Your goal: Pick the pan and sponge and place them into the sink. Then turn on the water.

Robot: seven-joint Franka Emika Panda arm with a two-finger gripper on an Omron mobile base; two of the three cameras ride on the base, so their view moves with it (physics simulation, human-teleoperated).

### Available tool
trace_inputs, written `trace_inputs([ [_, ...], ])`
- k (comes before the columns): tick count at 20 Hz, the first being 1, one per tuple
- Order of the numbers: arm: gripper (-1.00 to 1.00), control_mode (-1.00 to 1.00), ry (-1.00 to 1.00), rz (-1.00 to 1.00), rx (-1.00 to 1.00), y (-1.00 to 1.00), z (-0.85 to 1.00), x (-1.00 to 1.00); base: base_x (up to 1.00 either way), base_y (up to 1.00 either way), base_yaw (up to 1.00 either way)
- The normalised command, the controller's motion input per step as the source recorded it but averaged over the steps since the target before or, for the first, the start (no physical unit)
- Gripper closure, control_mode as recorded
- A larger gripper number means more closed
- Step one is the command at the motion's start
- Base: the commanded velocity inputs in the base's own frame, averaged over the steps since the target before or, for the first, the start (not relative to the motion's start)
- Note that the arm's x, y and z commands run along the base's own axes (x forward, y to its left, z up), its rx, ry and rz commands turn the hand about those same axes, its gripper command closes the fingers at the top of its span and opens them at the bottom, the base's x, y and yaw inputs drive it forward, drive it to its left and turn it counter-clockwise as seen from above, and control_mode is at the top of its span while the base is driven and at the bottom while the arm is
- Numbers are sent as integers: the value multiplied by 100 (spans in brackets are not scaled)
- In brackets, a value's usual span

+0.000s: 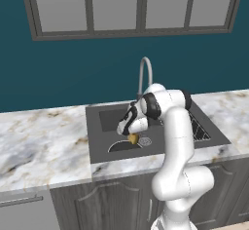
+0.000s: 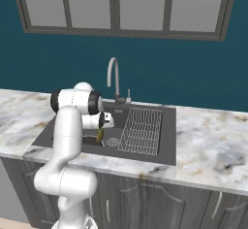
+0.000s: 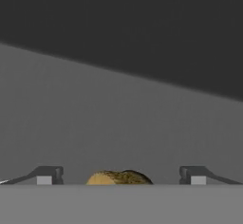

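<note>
My gripper (image 1: 130,133) hangs low inside the dark grey sink (image 1: 104,119), left of its round drain (image 1: 145,141). Its two fingers (image 3: 50,174) stand wide apart, so it is open. The small yellow-brown sponge (image 1: 132,138) sits just under the hand, between the fingers with a gap on each side (image 3: 118,178). Below it lies the black pan (image 1: 121,146) on the sink floor, with only its pale-rimmed arc showing. From the right side the sponge (image 2: 100,136) shows under the gripper (image 2: 100,130), with the arm covering most of the pan.
The silver gooseneck faucet (image 1: 145,73) rises behind the sink's back edge, with no stream from it. A wire rack (image 2: 141,130) fills the basin's right part. Marbled white countertop (image 1: 44,136) runs on both sides. Grey cabinets stand below, windows above.
</note>
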Motion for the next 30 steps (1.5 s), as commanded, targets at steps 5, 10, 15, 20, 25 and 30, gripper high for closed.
trace_inputs([
  [5,-100,-100,0,0,-5,0,14,0,0,0,0],
  [10,-100,-100,0,0,-2,0,27,-19,0,0,0],
  [15,-100,-100,-1,0,0,0,46,-27,0,0,0],
  [20,-100,-100,-6,0,0,-2,48,-43,0,0,0],
  [25,-100,-100,-7,1,0,-5,39,-48,0,0,0],
  [30,-100,-100,-4,0,0,-20,30,-31,0,0,0],
])
